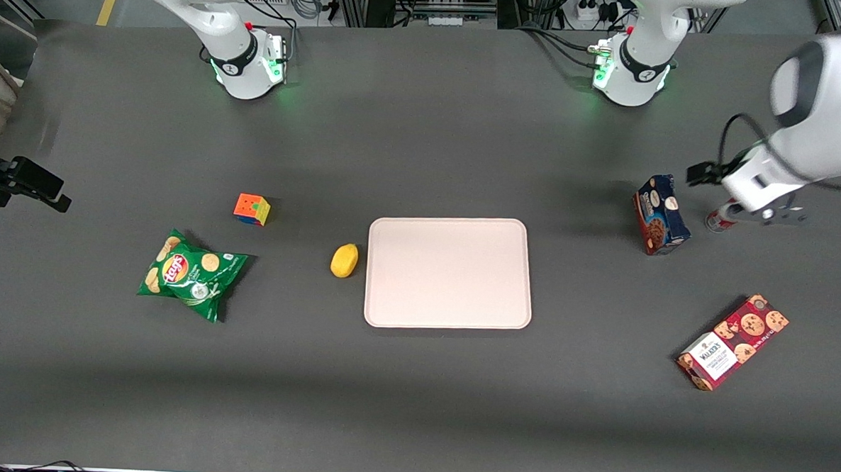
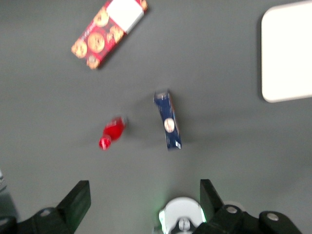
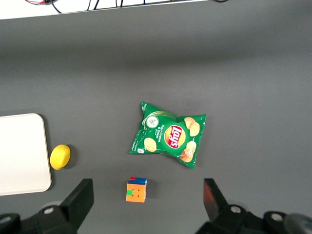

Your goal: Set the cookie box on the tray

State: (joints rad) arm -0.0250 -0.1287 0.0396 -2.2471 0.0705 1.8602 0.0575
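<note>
The cookie box (image 1: 661,214), a small dark blue carton, stands upright on the dark grey worktop (image 1: 413,406) toward the working arm's end, well apart from the tray (image 1: 449,273). The tray lies flat near the middle of the worktop with nothing on it. The left arm's gripper (image 1: 768,214) hangs above the worktop beside the cookie box, farther toward the working arm's end, touching neither the box nor anything else. In the left wrist view its two dark fingers (image 2: 75,202) stand wide apart with bare worktop and a white arm base between them, and the cookie box (image 2: 168,120) shows on its narrow edge with a white oval on its face. A small red bottle (image 1: 718,217) stands upright just under the gripper, near the cookie box but not touching it; the wrist view shows the bottle (image 2: 111,133) a little apart from the carton. A larger red cookie box (image 1: 732,342) lies flat and slanted, nearer to the front camera than the blue one. A yellow lemon (image 1: 344,260) sits just beside the tray's short edge on the parked arm's side. Farther toward the parked arm's end lie a coloured puzzle cube (image 1: 252,209) and a green bag of crisps (image 1: 190,274), the bag nearer to the front camera than the cube.
</note>
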